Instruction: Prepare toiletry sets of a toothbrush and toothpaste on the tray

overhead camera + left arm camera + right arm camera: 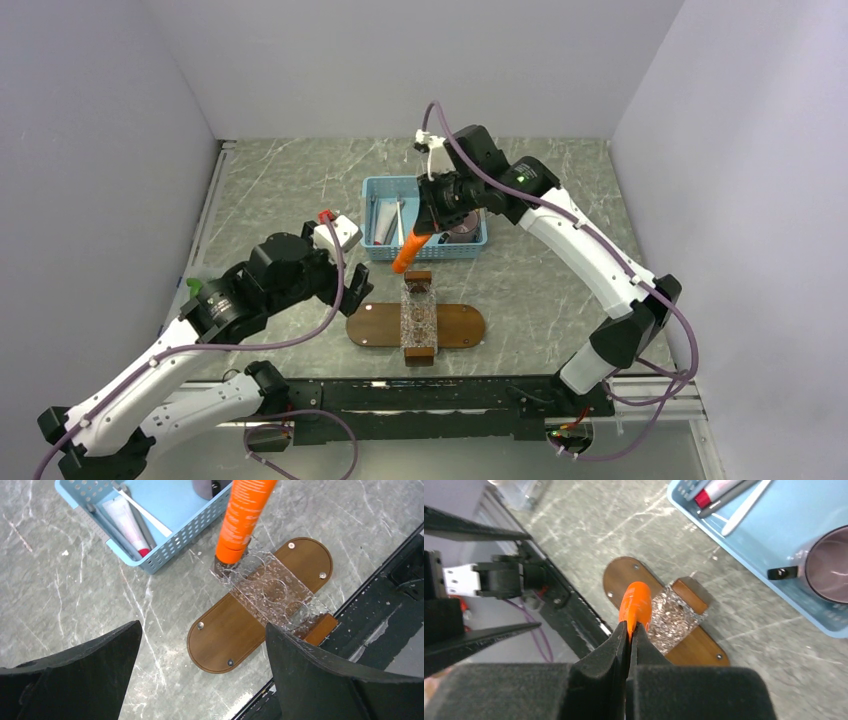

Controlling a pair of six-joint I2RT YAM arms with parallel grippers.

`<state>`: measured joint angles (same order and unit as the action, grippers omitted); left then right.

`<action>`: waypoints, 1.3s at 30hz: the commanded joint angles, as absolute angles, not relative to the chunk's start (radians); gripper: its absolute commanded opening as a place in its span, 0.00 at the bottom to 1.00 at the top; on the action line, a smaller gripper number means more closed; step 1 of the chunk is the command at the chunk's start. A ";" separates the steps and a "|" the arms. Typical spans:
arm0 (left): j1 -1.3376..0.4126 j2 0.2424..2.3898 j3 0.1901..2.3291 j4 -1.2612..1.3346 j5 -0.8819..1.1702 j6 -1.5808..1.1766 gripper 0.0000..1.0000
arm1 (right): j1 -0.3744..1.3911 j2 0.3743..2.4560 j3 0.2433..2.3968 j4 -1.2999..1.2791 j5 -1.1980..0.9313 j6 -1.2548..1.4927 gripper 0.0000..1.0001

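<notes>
My right gripper (428, 232) is shut on the orange toothpaste tube (410, 252), which hangs cap-down over the far end of the clear holder (419, 318) on the brown wooden tray (460, 328). In the right wrist view the tube (636, 608) sticks out past my gripper (629, 629) above the tray (696, 647). In the left wrist view the tube (242, 517) has its cap at the holder's (272, 587) far end. My left gripper (202, 652) is open and empty, left of the tray (225, 640). A toothbrush (145, 514) lies in the blue basket (165, 555).
The light-blue mesh basket (385, 248) behind the tray also holds a red-capped white tube (127, 525) and a dark round cup (831, 570). The black frame rail (450, 390) runs along the table's near edge, close to the tray.
</notes>
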<state>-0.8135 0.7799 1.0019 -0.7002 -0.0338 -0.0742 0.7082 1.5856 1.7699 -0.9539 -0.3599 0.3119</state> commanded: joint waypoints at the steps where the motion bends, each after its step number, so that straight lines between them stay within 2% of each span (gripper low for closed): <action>1: -0.817 0.751 0.968 -0.650 -0.127 -0.117 0.99 | 0.795 1.552 1.839 -1.035 -0.186 0.172 0.00; 15: -0.817 0.659 0.835 -0.619 -0.200 -0.173 0.99 | 0.930 1.537 1.759 -1.032 0.068 0.111 0.00; 39: -0.816 0.614 0.773 -0.607 -0.227 -0.197 0.99 | 0.988 1.551 1.604 -0.904 0.127 0.169 0.00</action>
<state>-0.8135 0.6128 0.7719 -0.6479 -0.2157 -0.1822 0.9829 1.5761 1.6009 -0.9760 0.1074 0.1520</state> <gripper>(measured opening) 0.994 0.026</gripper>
